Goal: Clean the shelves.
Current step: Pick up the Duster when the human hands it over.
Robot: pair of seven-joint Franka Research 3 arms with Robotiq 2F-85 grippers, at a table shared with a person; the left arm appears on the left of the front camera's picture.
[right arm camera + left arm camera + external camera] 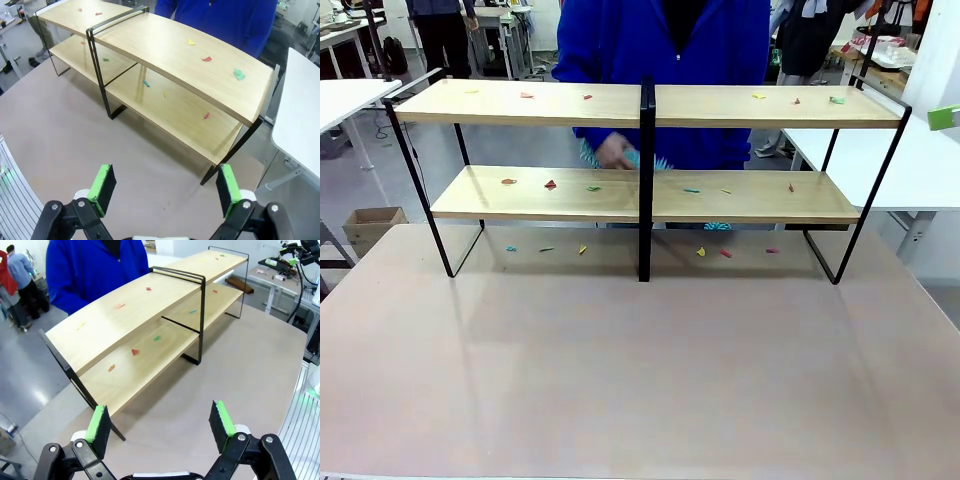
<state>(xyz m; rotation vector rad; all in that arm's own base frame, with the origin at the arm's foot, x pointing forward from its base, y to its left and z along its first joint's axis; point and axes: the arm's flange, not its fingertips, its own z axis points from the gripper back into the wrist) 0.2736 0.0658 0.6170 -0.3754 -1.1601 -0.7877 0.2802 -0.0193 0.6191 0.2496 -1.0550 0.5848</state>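
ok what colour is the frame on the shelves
Black. The frame shows best in the front view, against the light-wood boards.

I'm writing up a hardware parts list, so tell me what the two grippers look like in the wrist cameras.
The left gripper and the right gripper look alike. Each has two black jointed fingers with round silver pivot bolts, and each finger is tipped with a bright green pad. Small white parts sit just behind the pads.

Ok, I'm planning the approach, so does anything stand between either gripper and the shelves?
Nothing visible does. Bare table lies between the open left gripper and the shelves, and likewise ahead of the open right gripper. The person's hand is behind the lower board, on the far side.
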